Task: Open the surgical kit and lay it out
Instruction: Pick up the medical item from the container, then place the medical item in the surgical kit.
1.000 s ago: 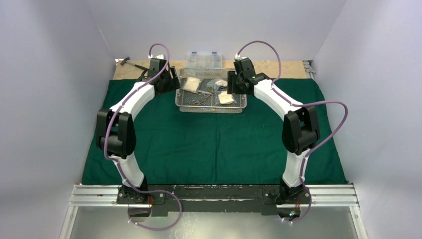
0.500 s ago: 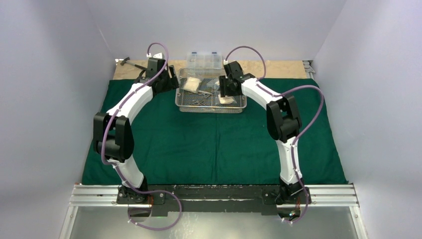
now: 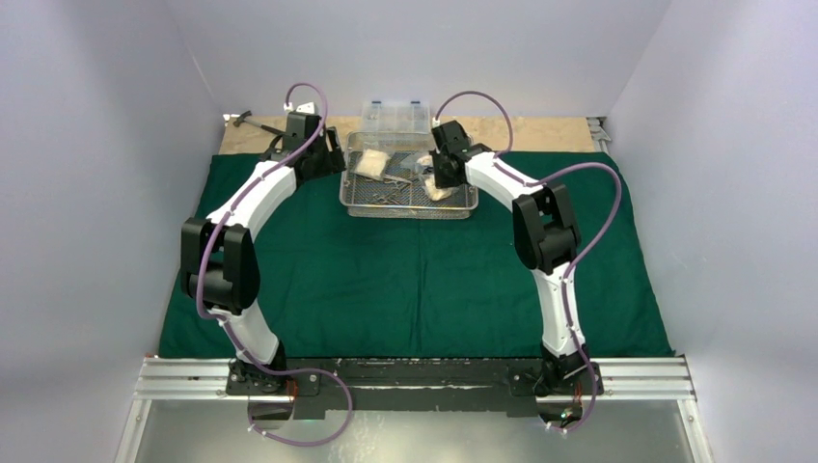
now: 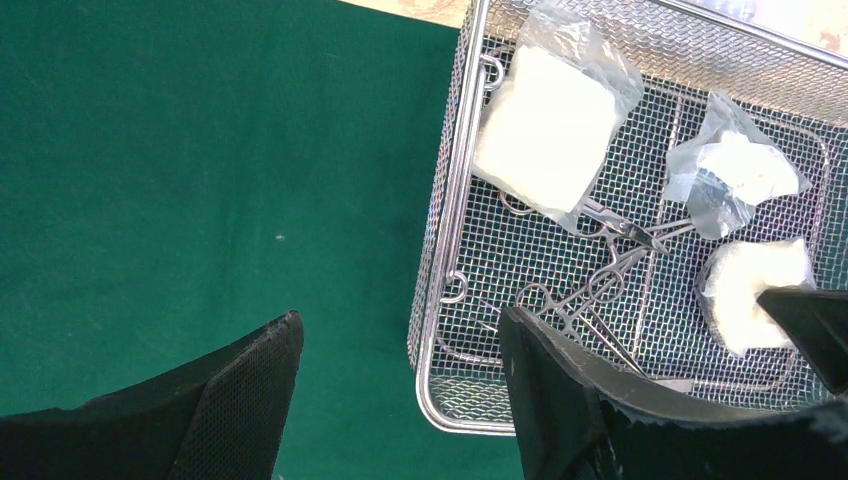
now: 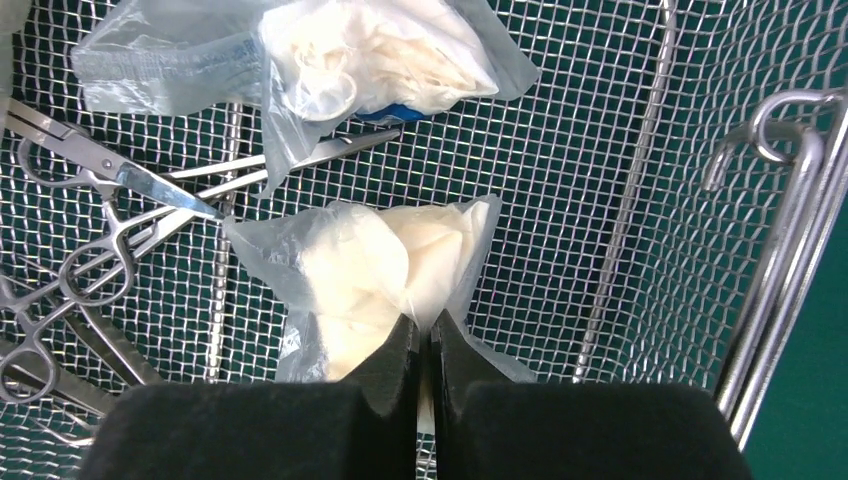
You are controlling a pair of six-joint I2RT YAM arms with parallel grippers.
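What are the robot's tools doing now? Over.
Right tool shut on gauze packet inside mesh tray. Left tool open, empty, over tray rim. Scissors beside packet.

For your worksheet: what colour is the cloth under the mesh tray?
Dark green cloth, best in the top external view.

We're looking into a booth of plain pale walls [image 3: 415, 48], back and both sides, softly and evenly lit. Bare wooden tabletop [image 3: 550, 133] shows along the far edge, and an aluminium rail [image 3: 174, 378] runs across the near one.
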